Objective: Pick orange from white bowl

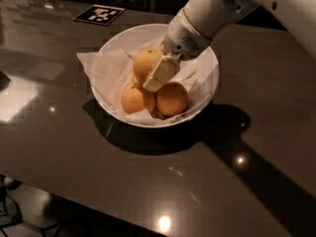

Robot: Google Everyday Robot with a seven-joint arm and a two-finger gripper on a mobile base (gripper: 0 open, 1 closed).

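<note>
The white bowl [116, 39] stands on the dark table, lined with crumpled white paper and holding four oranges. The orange [144, 62], the largest, sits on top at the bowl's middle, with a small dark stem dot. Two smaller oranges lie below it, one at the front left [131, 99] and one at the front right [172, 99], with a fourth mostly hidden beneath the top one. My gripper [157, 75] reaches down into the bowl from the upper right and lies against the right side of the top orange. Its far side is hidden behind the fruit.
A black-and-white marker tag [99, 14] lies on the table behind the bowl at the upper left. The white arm [212, 14] crosses the upper right. The table's front edge [98, 201] runs across the lower left, with floor and cables below.
</note>
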